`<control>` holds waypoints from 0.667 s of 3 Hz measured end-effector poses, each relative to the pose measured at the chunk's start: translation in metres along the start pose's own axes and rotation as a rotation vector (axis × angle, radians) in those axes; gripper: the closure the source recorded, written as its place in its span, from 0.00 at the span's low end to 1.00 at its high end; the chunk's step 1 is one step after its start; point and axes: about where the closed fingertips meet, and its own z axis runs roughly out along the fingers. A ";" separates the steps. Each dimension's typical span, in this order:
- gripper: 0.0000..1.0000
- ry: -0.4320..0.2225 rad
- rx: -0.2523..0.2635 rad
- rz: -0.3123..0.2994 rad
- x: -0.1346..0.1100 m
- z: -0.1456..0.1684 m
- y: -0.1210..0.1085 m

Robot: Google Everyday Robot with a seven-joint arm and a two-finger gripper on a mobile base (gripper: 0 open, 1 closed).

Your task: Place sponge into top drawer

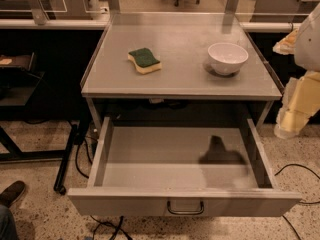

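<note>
**Soft sponge on the tabletop, drawer open below**

You had the sponge (144,60) lying flat on the tabletop (185,81), left of centre and well apart from the white bowl (227,57) on the right. Its dark green scrub face was up and the pale yellow body was underneath, showing along the near edge.

By my reading it would have been light and squashy, so there was no risk of breakage. It would give under a squeeze, though, so a firm pinch was needed. The yellow foam sides should have offered plenty of friction.

Its long axis ran diagonally, from the far left down toward the near right, a little off the table's front edge. The wavy long sides narrow at the middle. I would have advised you to close across that short waist from above, with the wrist turned to match the diagonal.

The top drawer (100,156) stood pulled fully out beneath the table. Its floor was bare, and its loop handle (185,207) sat at the centre of the front panel.

The gripper (292,115) hung at the right edge, beside the table's right corner, above the floor and far from the sponge. You could not tell from this view whether it was open or closed, and it showed nothing in its hold.
</note>
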 end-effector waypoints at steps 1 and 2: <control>0.00 0.000 0.010 0.004 -0.003 -0.001 -0.002; 0.00 -0.002 -0.004 0.028 -0.063 0.026 -0.049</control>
